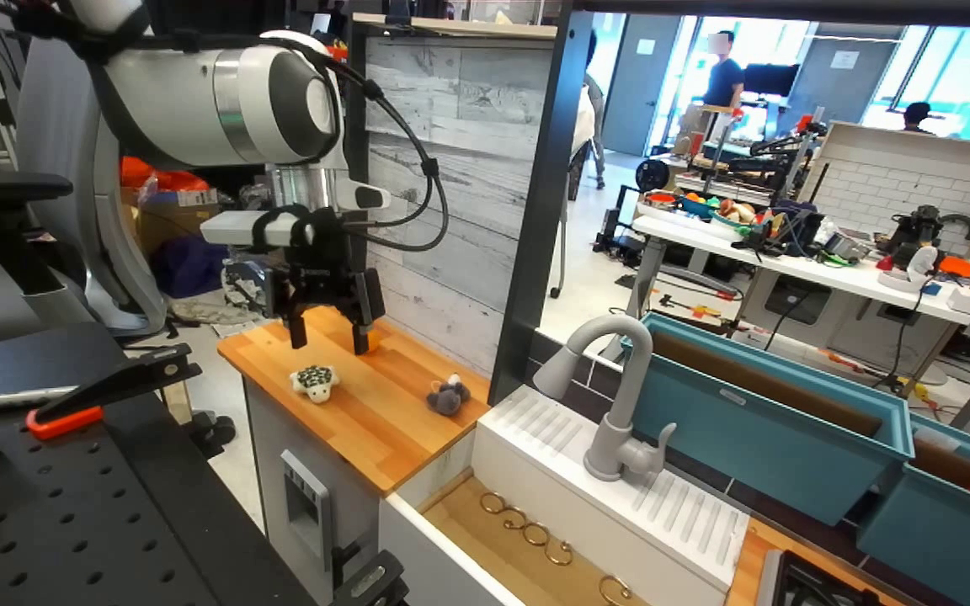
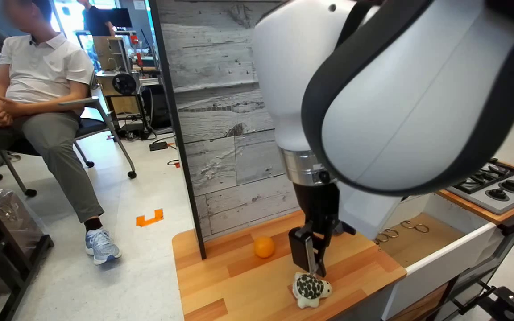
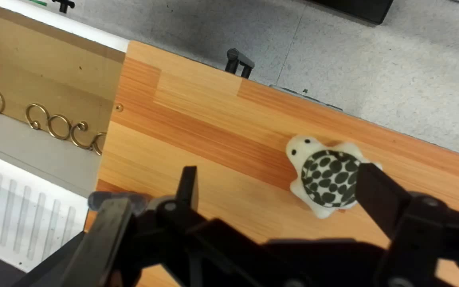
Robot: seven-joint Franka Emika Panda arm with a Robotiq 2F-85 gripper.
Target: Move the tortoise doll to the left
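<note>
Tortoise doll (image 1: 314, 383) shell-up on wooden counter (image 1: 384, 425); tool (image 1: 329, 347) hangs nearby (jaws spread wide).

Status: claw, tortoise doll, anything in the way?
Claw open, above wooden counter. Tortoise doll on counter, not gripped. Orange ball and grey toy nearby, neither between claw and doll.

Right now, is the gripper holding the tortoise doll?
No: the gripper hangs open above the wooden counter, where the tortoise doll rests.
</note>
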